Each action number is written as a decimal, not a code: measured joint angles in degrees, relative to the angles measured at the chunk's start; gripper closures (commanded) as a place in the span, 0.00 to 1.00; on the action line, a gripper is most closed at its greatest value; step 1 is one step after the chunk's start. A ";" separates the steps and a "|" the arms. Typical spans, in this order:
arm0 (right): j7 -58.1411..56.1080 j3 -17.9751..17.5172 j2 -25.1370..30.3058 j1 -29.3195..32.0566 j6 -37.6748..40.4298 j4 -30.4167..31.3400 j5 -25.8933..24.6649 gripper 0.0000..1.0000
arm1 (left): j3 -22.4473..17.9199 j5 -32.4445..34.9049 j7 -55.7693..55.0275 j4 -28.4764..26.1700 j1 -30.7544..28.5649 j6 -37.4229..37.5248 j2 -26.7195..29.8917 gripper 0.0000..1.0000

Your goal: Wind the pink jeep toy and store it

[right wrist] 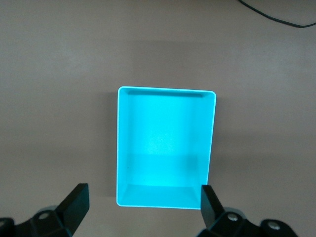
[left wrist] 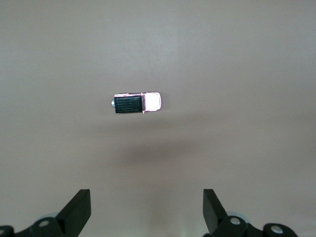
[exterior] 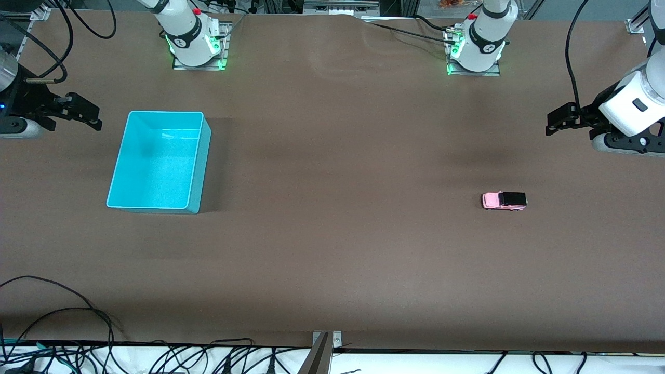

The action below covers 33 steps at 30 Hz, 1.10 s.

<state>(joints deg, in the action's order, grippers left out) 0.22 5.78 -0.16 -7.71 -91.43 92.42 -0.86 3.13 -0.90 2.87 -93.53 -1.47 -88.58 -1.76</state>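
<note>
Jeep sits on its wheels on the bare desk, toward the left arm's end, well apart from the bin at the right arm's end. Nothing touches it. The bin is empty.

Handling, as a judgement: tiny, light, rigid plastic or metal, rolls freely on its wheels, so likely to scoot if nudged end-on. Smooth sides may slip. Best hold looks like a pinch across the two long sides at mid-body, under the black roof, wheels left free for winding against the desk.

Left gripper hangs in the air near the desk edge at the left arm's end, jaws spread wide, holding nothing; in its wrist view the jeep lies well clear of the fingertips.

Right gripper waits beside the bin, jaws also wide apart and empty, touching nothing.
</note>
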 measured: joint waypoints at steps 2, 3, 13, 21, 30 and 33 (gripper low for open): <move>0.00 0.00 0.00 0.00 0.00 0.00 0.00 0.00 | 0.03 0.00 0.00 0.00 0.05 0.00 0.00 0.00; 0.00 0.00 0.00 0.00 0.00 0.00 0.00 0.00 | 0.03 0.00 0.00 0.00 0.07 0.00 0.00 0.00; 0.00 0.00 0.00 0.00 0.00 0.00 0.00 0.00 | 0.03 0.00 0.14 0.00 0.07 0.03 0.00 0.00; 0.00 0.00 0.00 0.00 0.00 0.00 0.00 0.00 | -0.06 0.00 2.15 0.00 -0.14 0.07 0.00 0.00; 0.00 0.00 0.00 0.00 0.00 0.00 0.00 0.00 | -0.23 0.00 7.27 0.00 -0.56 0.23 -0.75 0.00; 0.00 0.00 0.00 0.00 0.00 0.00 0.00 0.00 | -0.23 0.00 9.36 0.00 -0.87 0.23 -1.45 0.00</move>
<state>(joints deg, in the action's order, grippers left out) 0.22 5.78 -0.16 -7.71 -91.43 92.42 -0.86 2.90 -0.90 12.23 -93.53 -2.34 -88.35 -3.21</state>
